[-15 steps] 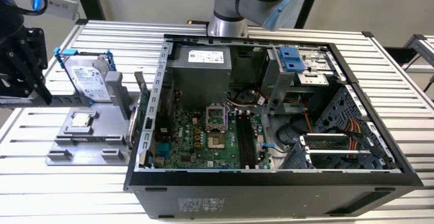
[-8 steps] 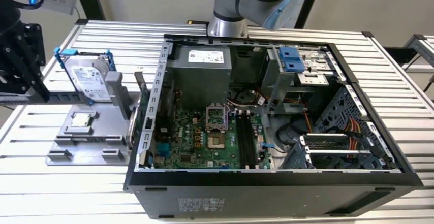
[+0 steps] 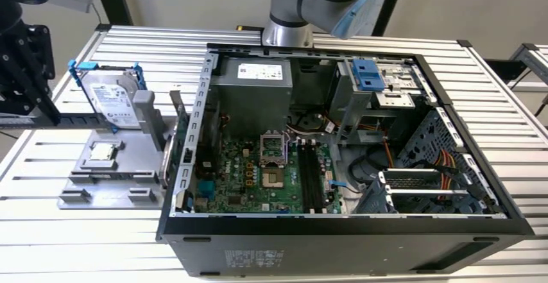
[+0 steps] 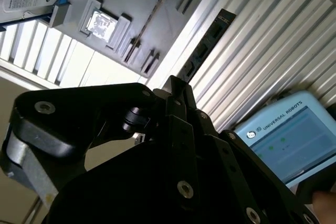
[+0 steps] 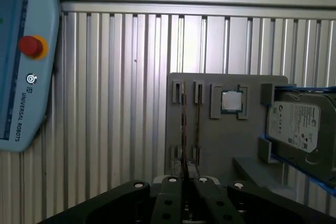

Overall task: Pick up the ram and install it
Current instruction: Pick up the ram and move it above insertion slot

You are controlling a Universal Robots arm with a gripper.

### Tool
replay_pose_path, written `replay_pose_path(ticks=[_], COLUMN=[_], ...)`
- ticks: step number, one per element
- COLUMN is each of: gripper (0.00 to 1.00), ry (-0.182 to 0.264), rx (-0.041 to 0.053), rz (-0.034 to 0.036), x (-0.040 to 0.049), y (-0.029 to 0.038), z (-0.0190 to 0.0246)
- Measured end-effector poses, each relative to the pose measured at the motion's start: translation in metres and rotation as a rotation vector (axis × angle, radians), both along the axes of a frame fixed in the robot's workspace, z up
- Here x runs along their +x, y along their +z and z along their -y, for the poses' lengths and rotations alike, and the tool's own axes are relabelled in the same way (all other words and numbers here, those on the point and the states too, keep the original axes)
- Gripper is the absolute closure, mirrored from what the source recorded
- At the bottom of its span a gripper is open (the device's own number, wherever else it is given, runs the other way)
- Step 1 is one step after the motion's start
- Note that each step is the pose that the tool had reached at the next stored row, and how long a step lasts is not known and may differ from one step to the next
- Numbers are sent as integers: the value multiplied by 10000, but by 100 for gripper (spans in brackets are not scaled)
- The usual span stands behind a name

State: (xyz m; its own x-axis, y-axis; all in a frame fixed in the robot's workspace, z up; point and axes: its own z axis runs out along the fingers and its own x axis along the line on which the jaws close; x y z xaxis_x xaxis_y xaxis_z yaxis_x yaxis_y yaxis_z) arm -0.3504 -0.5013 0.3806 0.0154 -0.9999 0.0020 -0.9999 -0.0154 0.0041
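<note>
The ram (image 5: 182, 124) is a thin stick held in my gripper's fingers above a grey fixture plate (image 5: 210, 145); in the second wrist view another stick (image 4: 151, 18) runs between two holder pairs. My gripper (image 5: 187, 178) is well above the plate, its black body in line with the ram's near end. The gripper (image 4: 176, 85) fills the foreground of the second wrist view. In the exterior view the long black motherboard slots (image 3: 308, 177) lie inside the open computer case (image 3: 342, 222).
On the fixture plate sit a square silver CPU chip (image 5: 231, 100) and a hard drive (image 5: 296, 127) in a blue frame. A teach pendant (image 5: 23, 61) lies on the ribbed aluminium table (image 5: 115, 103). The arm (image 3: 317, 0) rises behind the case.
</note>
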Motion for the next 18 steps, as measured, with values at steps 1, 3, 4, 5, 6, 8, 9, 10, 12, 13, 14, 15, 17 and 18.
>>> replay_pose_path(ticks=[1,3,4,5,6,8,9,10,12,13,14,15,17,18], gripper=[100,100,100,100,100,100,100,100,100,100,100,100,100,100], ry=[0,1,0,1,0,1,0,1,0,0,1,0,1,0], rx=[0,0,0,1,1,0,1,1,0,0,0,0,1,1], rz=[1,-1,0,0,0,0,0,0,0,0,-1,-1,1,0], x=[0,0,0,0,0,0,0,0,0,0,0,0,0,0], y=[7,24,31,38,44,58,63,68,80,89,97,105,120,128], z=[0,0,0,0,0,0,0,0,0,0,0,0,0,0])
